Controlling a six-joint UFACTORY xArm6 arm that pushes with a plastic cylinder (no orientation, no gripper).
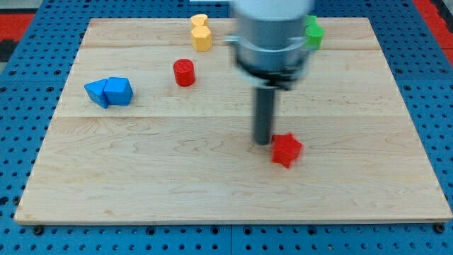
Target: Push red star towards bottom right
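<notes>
My tip touches the upper-left side of the red star, right of the tabletop's centre.

No gripper shows here, only the rod. Bare wood runs from the star to the bottom and right edges. Counted: one red star, one red cylinder, two blue blocks touching at the view's left, two yellow blocks touching near the top edge, and two green blocks partly hidden behind the arm.
</notes>
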